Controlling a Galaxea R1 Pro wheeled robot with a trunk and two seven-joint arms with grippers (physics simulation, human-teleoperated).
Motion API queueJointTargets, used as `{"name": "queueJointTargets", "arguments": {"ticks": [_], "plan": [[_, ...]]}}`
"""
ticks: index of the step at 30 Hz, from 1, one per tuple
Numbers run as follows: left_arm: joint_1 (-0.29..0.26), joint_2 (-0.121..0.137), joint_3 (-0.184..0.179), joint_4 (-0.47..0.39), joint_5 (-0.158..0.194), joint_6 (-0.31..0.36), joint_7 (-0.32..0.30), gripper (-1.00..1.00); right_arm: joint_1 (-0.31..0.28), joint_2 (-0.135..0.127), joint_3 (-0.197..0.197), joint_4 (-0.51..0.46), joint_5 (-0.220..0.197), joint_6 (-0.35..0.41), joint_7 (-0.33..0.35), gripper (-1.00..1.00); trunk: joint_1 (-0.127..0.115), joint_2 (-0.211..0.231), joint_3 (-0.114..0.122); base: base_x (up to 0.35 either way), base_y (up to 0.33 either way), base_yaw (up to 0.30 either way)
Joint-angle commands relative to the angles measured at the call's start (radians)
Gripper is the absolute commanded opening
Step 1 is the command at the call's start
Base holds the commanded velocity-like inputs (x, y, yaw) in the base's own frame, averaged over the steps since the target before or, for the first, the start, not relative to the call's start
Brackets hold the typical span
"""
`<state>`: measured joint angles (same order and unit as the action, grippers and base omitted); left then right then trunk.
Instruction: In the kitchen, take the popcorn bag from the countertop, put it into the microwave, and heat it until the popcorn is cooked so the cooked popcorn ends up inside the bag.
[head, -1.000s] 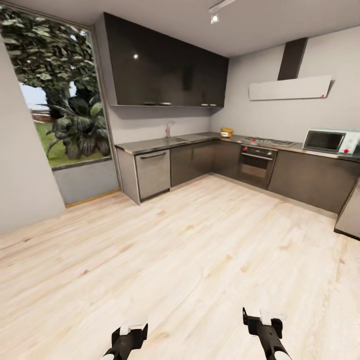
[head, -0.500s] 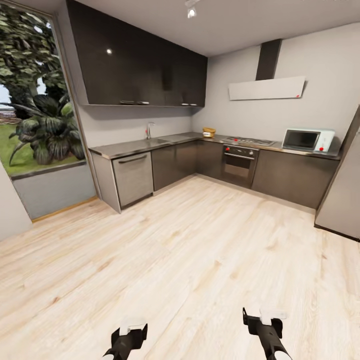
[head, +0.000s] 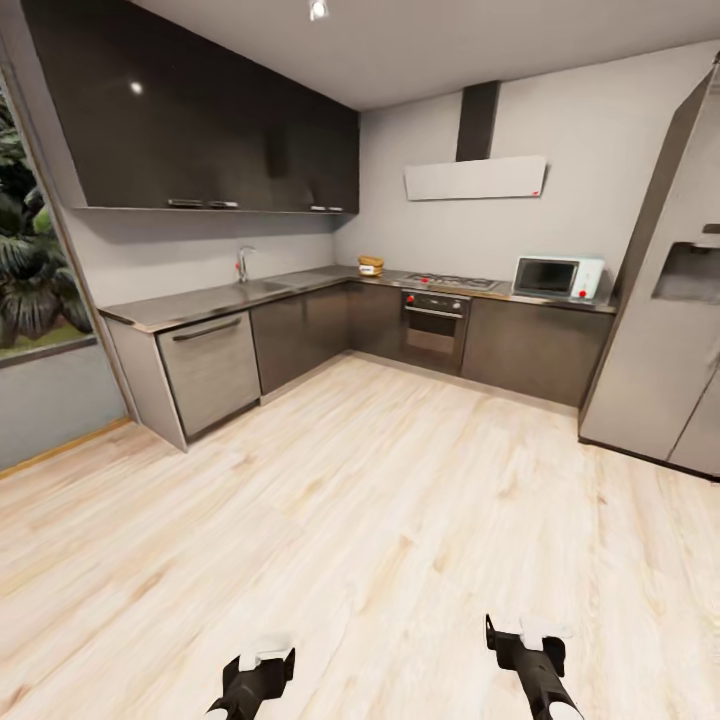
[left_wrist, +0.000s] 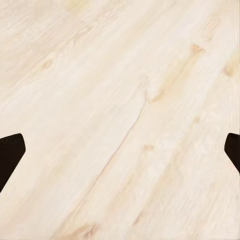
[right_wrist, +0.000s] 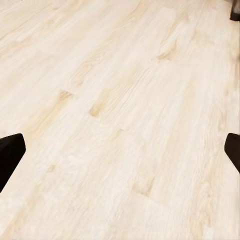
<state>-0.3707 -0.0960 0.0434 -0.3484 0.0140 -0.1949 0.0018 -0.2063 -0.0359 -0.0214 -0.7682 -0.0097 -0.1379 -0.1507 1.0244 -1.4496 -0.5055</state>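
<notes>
Far across the room, the small golden-tan popcorn bag (head: 370, 266) sits on the grey countertop (head: 290, 284) in the corner, left of the hob. The pale mint microwave (head: 557, 277), door closed, stands at the counter's right end beside the fridge. Low in the head view, my left gripper (head: 262, 660) and right gripper (head: 524, 640) hang over the bare wood floor, both open with nothing between the fingers. Both wrist views look down on pale planks, with dark fingertips (left_wrist: 10, 155) (right_wrist: 10, 152) spread wide apart.
A tall grey fridge (head: 655, 330) stands at the right. Between bag and microwave are the gas hob (head: 452, 282) and steel oven (head: 433, 328), under a white hood (head: 475, 178). The sink tap (head: 242, 264) and dishwasher (head: 210, 368) are on the left run. Wood floor (head: 380, 480) stretches ahead.
The camera has turned to the right: the kitchen has slid left in the picture, the window has nearly gone and the fridge has come in. Both grippers hang as before.
</notes>
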Motion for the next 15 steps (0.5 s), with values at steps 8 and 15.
{"name": "queueJointTargets", "arguments": {"ticks": [8, 15], "plan": [[0.004, -0.001, 0.006, -0.005, 0.003, -0.005, 0.000, 1.00, -0.001, -0.001, 0.000, 0.001, -0.001, -0.003, -0.003, 1.00, 0.001, 0.000, -0.001, 0.232, -0.037, -0.295], [0.004, -0.001, 0.006, -0.006, 0.003, -0.005, 0.000, 1.00, -0.001, -0.001, 0.000, 0.001, -0.001, -0.003, -0.003, 1.00, 0.001, 0.000, -0.001, 0.010, 0.018, -0.295]]}}
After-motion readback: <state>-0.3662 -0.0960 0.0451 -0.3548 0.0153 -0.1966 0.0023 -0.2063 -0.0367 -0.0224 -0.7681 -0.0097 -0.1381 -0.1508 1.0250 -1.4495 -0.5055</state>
